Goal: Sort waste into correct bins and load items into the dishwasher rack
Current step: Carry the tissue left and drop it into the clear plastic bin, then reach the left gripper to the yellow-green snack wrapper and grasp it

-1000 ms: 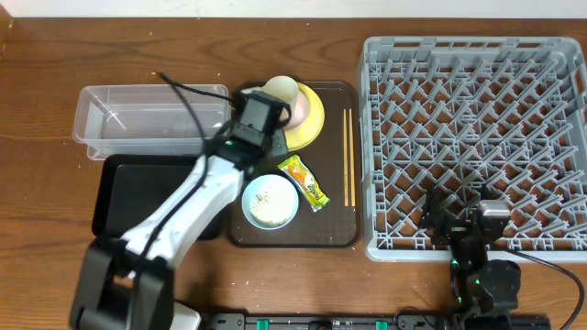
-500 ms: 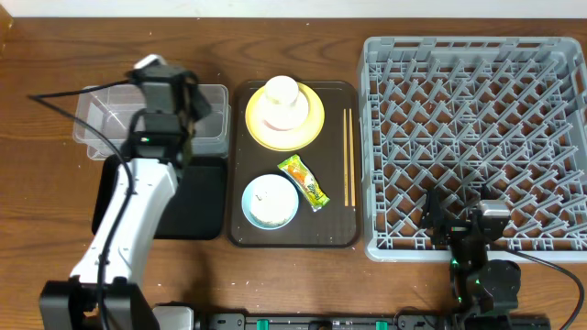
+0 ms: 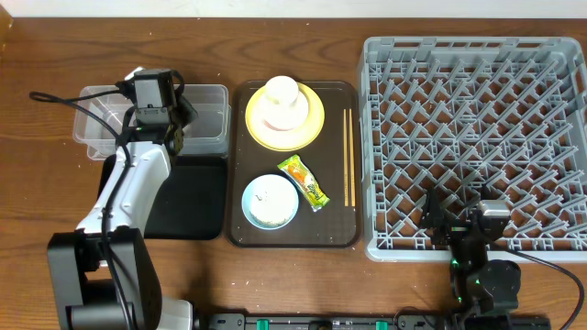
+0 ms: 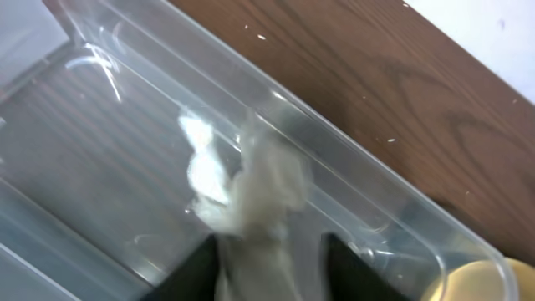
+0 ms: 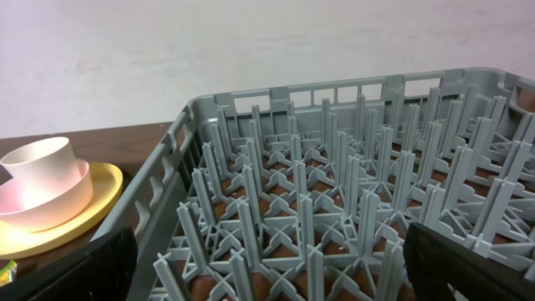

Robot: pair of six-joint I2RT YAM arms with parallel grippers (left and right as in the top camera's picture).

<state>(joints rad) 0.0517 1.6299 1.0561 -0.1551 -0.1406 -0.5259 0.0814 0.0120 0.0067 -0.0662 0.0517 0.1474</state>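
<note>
My left gripper hangs over the clear plastic tub, open, letting the crumpled white tissue drop into the tub. The black bin lies just in front of the tub. On the brown tray a white cup sits in a pinkish bowl on the yellow plate. A light-blue bowl holds rice. The yellow-green wrapper lies beside it. My right gripper is open and empty at the front edge of the grey rack.
A pair of wooden chopsticks lies along the right side of the tray. The rack's upright pegs fill the right wrist view, with the cup and plate at its left.
My left arm has swung left from over the plate and bowl to over the clear tub, carrying the tissue. The right arm has not moved.
</note>
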